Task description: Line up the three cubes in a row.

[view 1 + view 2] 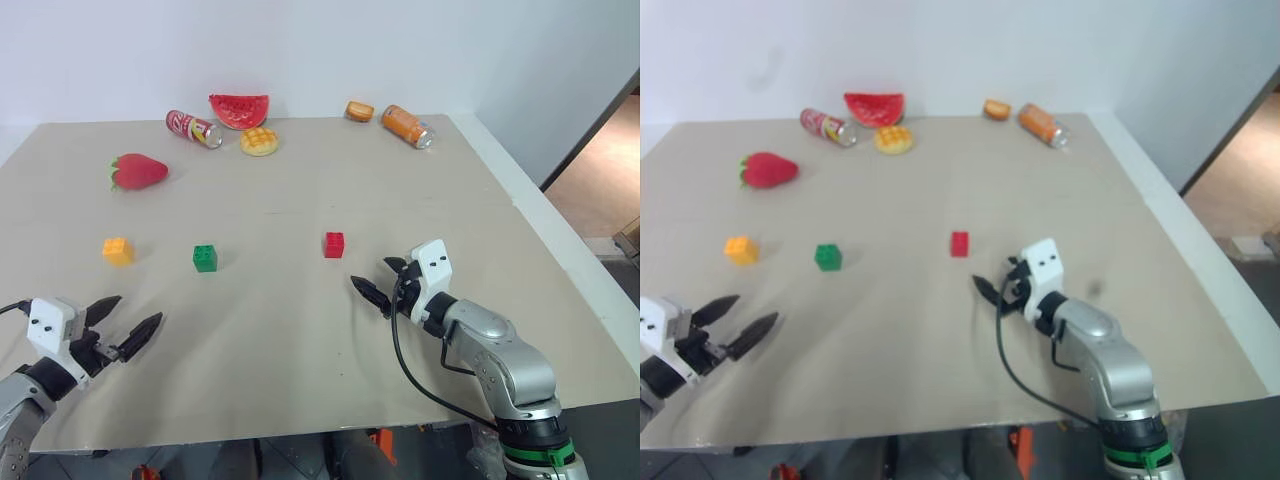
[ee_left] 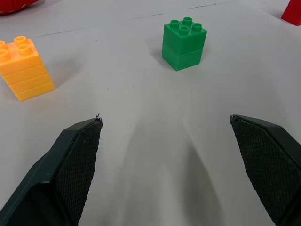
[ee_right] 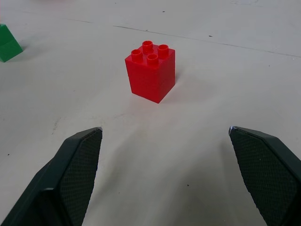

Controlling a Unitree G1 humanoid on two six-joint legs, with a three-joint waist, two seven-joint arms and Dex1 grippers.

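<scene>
The left gripper (image 1: 128, 322) sits at the lower left of the head view, fingers spread wide and holding nothing, low over the table (image 1: 300, 330). The right gripper (image 1: 383, 283) is right of centre in the lower half, likewise spread and empty, its tips pointing toward the red cube (image 1: 334, 244), which stands just up and left of them without touching. The green cube (image 1: 205, 258) is left of centre, well apart from the red one. The yellow cube (image 1: 117, 250) stands further left, near the green one. All three rest studs up on the table, roughly level across the middle of the frame, the red slightly higher. Along the top edge lie a strawberry (image 1: 138, 171), two cans (image 1: 193, 128), a watermelon slice (image 1: 239, 109) and a bun (image 1: 259, 141).
</scene>
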